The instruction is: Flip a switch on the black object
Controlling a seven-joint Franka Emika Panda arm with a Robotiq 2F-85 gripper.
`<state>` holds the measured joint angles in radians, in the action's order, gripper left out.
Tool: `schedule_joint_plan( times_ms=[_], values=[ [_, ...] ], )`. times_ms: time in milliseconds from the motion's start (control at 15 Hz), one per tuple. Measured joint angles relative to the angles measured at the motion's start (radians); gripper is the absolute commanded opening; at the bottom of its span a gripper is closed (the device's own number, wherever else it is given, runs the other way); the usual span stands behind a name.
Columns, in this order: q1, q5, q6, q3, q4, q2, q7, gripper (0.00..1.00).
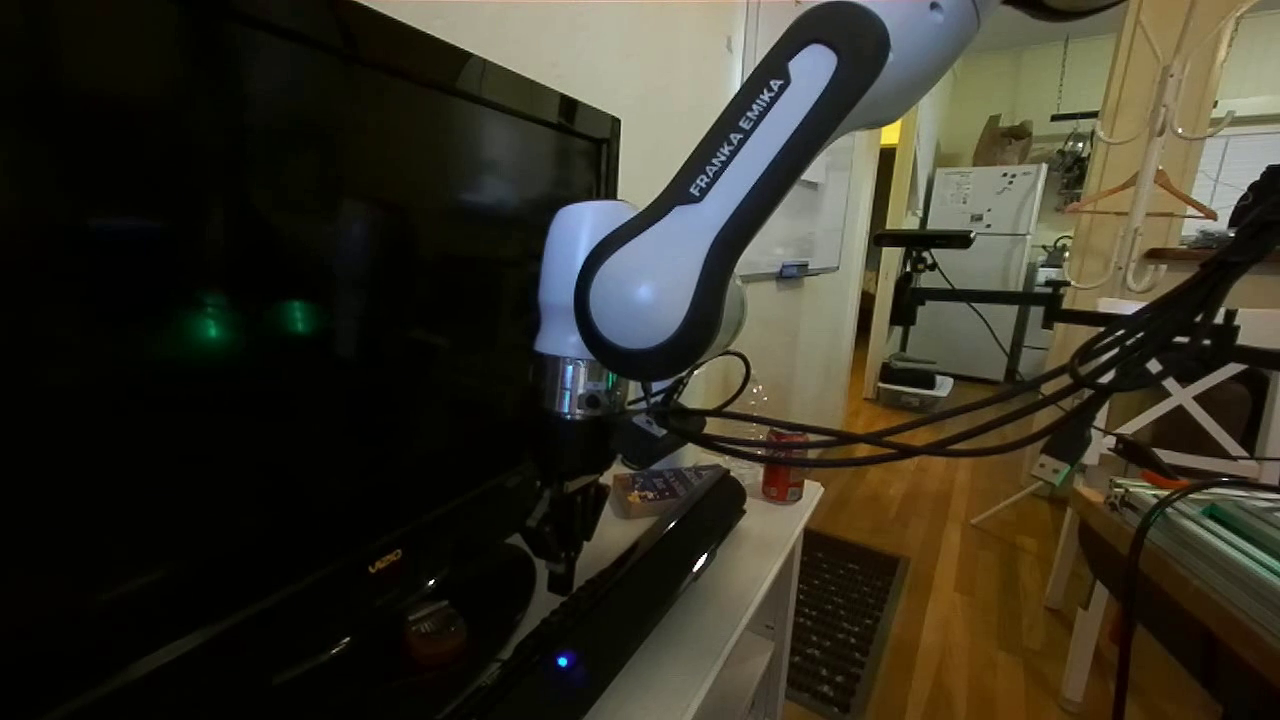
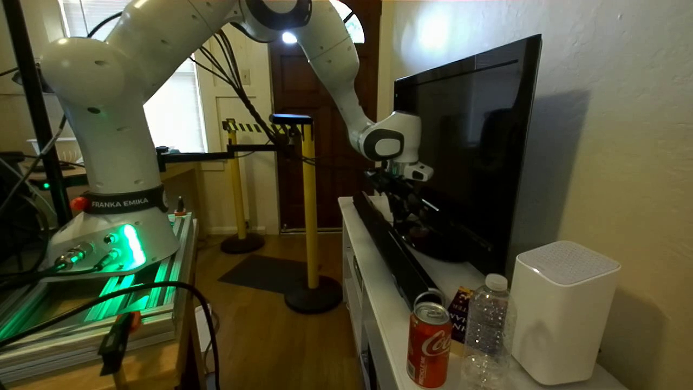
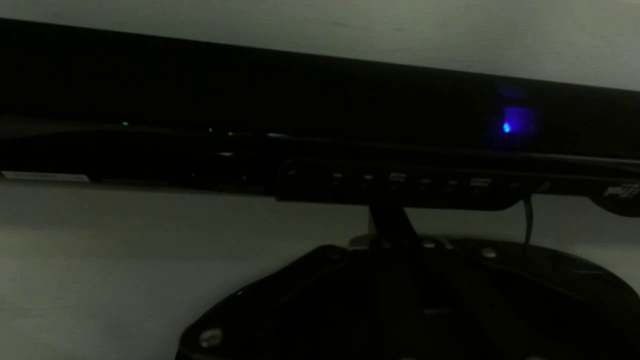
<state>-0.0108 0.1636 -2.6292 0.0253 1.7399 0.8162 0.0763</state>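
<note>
Close downward wrist view, speaker (image 3: 320, 105) in all

In both exterior views the Franka Emika arm (image 2: 165, 43) is white; black rims a link (image 1: 745, 170) lettered "FRANKA EMIKA", with black cables (image 1: 1200, 300) at right. Its base (image 2: 154, 244), lower left, carries a green light (image 2: 134, 246). Silvery screws (image 3: 211, 337) stud the black gripper (image 3: 392, 215).

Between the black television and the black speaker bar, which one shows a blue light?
The speaker bar, long and low in front of the television: a blue light shows on it, while the upright television shows none.
</note>
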Motion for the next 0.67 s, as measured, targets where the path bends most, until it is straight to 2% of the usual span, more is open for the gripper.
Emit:
schedule_joint_plan(
  times_ms=[667],
  values=[
    [-0.004, 0.000, 0.010, 0.000, -0.019, -0.001, 0.016, 0.00]
  ],
)
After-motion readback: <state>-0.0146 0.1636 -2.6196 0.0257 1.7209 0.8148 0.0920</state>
